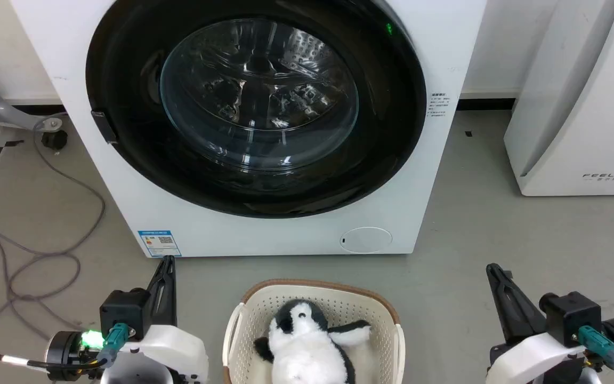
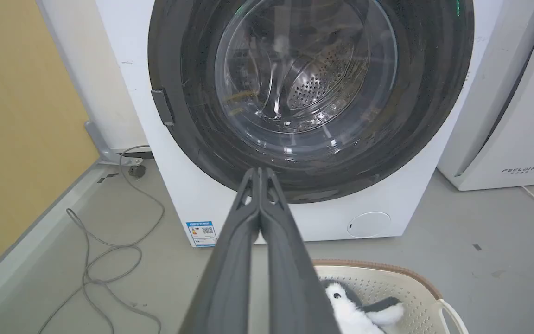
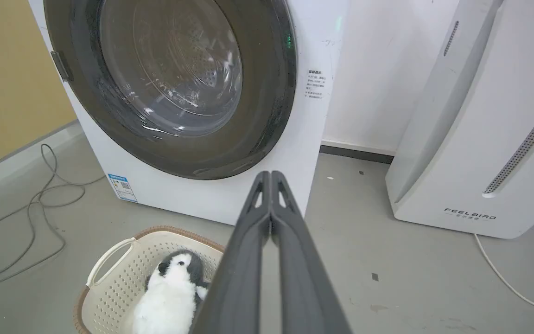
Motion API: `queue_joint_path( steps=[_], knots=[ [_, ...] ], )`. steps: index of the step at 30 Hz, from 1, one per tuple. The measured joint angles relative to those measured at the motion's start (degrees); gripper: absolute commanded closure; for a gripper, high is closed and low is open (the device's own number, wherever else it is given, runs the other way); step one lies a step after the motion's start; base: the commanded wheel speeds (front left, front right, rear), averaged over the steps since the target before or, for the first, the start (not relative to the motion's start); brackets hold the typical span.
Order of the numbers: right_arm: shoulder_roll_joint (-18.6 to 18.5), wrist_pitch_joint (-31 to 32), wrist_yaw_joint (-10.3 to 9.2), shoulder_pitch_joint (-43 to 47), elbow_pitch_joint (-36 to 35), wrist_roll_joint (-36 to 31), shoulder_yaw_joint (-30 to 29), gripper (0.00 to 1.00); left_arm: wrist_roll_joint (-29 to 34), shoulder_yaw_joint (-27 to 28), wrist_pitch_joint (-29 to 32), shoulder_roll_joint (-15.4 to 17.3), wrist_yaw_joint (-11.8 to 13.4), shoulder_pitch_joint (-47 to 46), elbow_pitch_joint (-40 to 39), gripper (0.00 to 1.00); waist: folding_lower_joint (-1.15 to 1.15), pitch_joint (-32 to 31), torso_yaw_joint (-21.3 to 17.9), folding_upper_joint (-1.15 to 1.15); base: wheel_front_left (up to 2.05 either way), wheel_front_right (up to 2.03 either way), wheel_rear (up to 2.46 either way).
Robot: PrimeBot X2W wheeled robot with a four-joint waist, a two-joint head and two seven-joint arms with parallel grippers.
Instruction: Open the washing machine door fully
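The washing machine door [image 1: 126, 96], a large glossy-black disc with a bulging clear glass centre, lies flat against the white machine front, shut. A small dark latch tab [image 1: 104, 127] sits on its left edge. The door [image 2: 188, 93] also faces the left wrist camera, and it shows again as the door [image 3: 267, 93] in the right wrist view. My left gripper [image 1: 167, 262] rests low at the lower left, shut and empty, well short of the door. My right gripper [image 1: 493, 269] rests at the lower right, also shut and empty. Both pairs of fingers press together: left gripper [image 2: 259, 172], right gripper [image 3: 271, 175].
A cream laundry basket [image 1: 264, 298] holding a black-and-white penguin plush [image 1: 307, 341] stands on the floor between my arms, in front of the machine. Grey cables [image 1: 35, 256] loop over the floor at the left. A white appliance [image 1: 579, 106] stands at the right.
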Motion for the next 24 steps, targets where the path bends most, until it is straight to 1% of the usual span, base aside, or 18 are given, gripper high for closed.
queue_joint_path(
  steps=[17, 18, 24],
  knots=[
    [0.0, 0.0, -0.01, 0.0, 0.0, 0.0, 0.0, 1.00, 0.0, 0.0, 0.0, 0.0, 0.0, 0.0, 0.0, 1.00, 0.00, 0.0, 0.0, 0.00, 0.00, 0.00, 0.00],
    [0.0, 0.0, 0.00, 0.0, 0.0, 0.0, 0.0, 0.00, 0.0, 0.0, 0.0, 0.0, 0.0, 0.0, 0.0, 0.00, 0.00, 0.0, 0.0, 0.00, 0.00, 0.00, 0.00],
    [0.0, 0.0, -0.01, 0.0, 0.0, 0.1, 0.0, 0.00, 0.0, 0.0, 0.0, 0.0, 0.1, 0.0, 0.1, 0.00, 0.00, 0.0, 0.0, 0.00, 0.00, 0.00, 0.00]
  ],
)
